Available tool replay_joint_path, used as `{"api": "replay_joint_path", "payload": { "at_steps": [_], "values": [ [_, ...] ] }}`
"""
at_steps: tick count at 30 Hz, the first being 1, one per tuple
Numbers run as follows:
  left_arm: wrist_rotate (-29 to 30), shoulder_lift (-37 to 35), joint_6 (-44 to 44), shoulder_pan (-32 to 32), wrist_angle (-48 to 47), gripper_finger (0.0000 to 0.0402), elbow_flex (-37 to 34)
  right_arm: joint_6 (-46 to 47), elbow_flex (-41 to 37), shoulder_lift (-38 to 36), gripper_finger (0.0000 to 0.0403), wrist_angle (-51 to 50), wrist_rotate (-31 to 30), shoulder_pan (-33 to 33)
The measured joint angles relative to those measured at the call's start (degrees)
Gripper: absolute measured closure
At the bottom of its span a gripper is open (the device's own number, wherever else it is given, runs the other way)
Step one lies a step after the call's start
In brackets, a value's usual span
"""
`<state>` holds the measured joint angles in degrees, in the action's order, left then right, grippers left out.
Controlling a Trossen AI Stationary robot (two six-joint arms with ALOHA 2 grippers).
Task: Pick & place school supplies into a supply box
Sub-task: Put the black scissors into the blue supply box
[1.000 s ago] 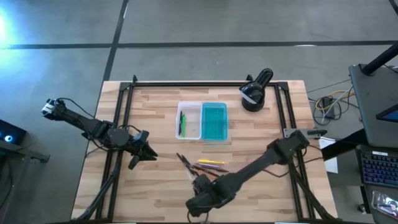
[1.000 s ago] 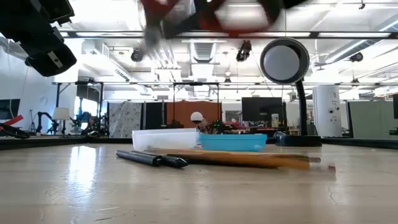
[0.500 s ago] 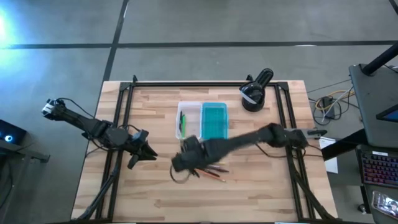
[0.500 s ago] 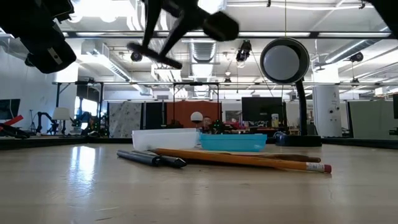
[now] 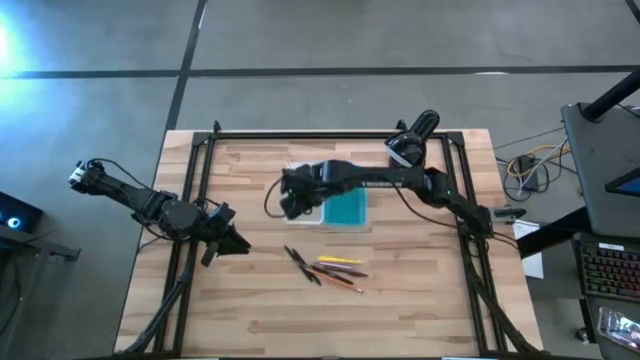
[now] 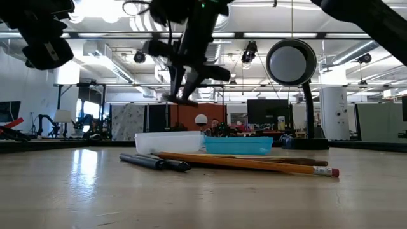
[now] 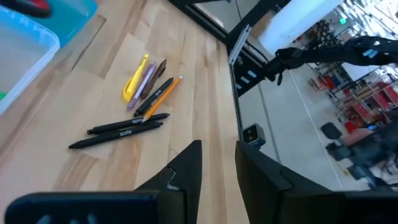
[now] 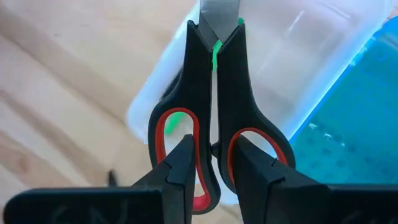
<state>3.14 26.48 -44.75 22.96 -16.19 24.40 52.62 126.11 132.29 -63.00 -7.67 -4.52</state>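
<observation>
My right gripper (image 8: 211, 152) is shut on the small scissors (image 8: 214, 81), which have black handles with red-lined loops. It hangs above the clear whitish tray (image 5: 303, 215) of the supply box, beside the teal half (image 5: 347, 196). A green marker (image 8: 176, 119) lies in the tray. Two dark pens (image 5: 301, 266), a yellow stick (image 5: 340, 260) and pencils (image 5: 342, 274) lie flat on the table nearer the near edge. My left gripper (image 5: 222, 241) waits open above the table's left part. My right gripper pinches the scissors between its two fingers (image 8: 179, 163) at the handle end, on the inner bars of the two loops (image 8: 212, 146). The fingers lie along the scissors. The scissors are lifted clear, shut, with the blades (image 8: 219, 11) pointing away from the fingers down at the tray.
A black round device with a white patch (image 5: 407, 156) stands at the far right of the table. Black frame rails (image 5: 203, 165) run along the table's left, right and far sides. Bare wood shows near the near edge (image 5: 320, 320).
My right gripper, holding the scissors, has swung from the table's near edge up and toward the far edge, past the pens and pencils, and now hangs over the clear tray. The pens and pencils have stayed in place.
</observation>
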Motion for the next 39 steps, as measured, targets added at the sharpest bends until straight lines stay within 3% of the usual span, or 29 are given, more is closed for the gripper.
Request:
{"api": "replay_joint_path", "payload": {
  "at_steps": [13,22,31,39],
  "values": [
    [8.0,-0.1,0.1,0.0,0.1,0.0321,-0.1,3.1,-10.4,0.1,0.0333,9.6,3.8,-1.0],
    [8.9,-0.1,0.0,0.0,0.1,0.0321,-0.2,3.4,-15.3,0.1,0.0333,15.4,6.3,-1.2],
    [8.9,-0.1,0.0,0.0,0.1,0.0321,-0.2,-0.8,-15.3,0.1,0.0333,12.4,6.9,-0.2],
    [9.6,-0.1,0.0,0.0,0.1,0.0321,-0.2,-0.9,-16.7,0.1,0.0312,9.7,12.5,-0.5]
  ]
}}
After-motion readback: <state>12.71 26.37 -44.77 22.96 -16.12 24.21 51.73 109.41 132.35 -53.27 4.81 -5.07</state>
